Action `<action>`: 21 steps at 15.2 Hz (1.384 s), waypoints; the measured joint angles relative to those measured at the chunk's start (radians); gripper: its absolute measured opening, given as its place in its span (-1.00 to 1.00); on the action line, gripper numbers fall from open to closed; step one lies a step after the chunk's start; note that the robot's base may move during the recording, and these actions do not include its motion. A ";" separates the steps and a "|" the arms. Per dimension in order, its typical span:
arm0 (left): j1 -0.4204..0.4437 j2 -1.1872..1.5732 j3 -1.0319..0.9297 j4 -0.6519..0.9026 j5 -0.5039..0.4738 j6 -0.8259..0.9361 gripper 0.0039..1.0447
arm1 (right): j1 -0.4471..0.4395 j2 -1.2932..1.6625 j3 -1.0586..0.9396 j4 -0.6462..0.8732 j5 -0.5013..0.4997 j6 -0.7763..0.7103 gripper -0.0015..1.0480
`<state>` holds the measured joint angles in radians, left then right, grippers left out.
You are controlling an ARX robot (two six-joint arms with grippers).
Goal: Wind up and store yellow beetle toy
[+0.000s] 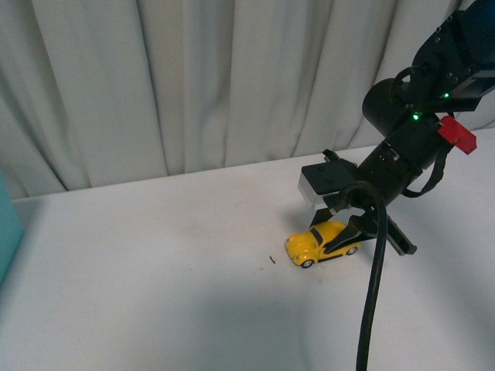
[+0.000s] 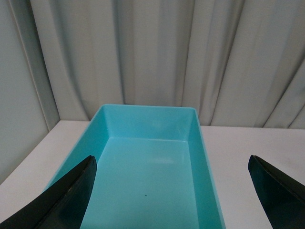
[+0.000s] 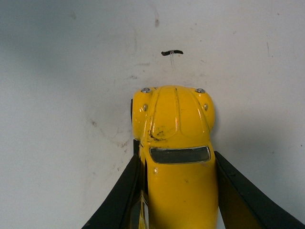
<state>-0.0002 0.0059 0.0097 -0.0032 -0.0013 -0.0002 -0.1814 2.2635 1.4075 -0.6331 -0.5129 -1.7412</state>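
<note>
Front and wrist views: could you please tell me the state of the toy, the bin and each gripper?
yellow beetle toy: upright on the table, gripped at its sides.
teal bin: open-topped, empty apart from a dark speck.
right gripper: shut on the toy.
left gripper: open wide, holding nothing.

Softly and rather dimly lit in the front view, with a broad grey shadow across the near worktop and slight softness throughout. From the left wrist, even light and a faint sheen on the floor of the teal bin, dark jaws blurred at the frame's edges. From the right wrist, crisp on the yellow beetle toy, worktop shading darker toward one side.
</note>
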 joint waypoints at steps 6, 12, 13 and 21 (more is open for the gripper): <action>0.000 0.000 0.000 0.000 0.001 0.000 0.88 | -0.086 0.025 0.030 -0.033 0.006 -0.008 -0.28; 0.000 0.000 0.000 0.000 0.001 0.000 0.88 | -0.190 0.045 0.088 -0.097 0.040 -0.015 -0.29; 0.000 0.000 0.000 0.000 0.001 0.000 0.88 | -0.207 0.045 0.097 -0.105 0.051 -0.015 -0.29; 0.000 0.000 0.000 0.000 0.001 0.000 0.88 | -0.245 0.045 0.113 -0.120 0.063 -0.015 -0.24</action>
<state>-0.0002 0.0059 0.0097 -0.0032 -0.0006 0.0002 -0.4259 2.3089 1.5204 -0.7532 -0.4496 -1.7561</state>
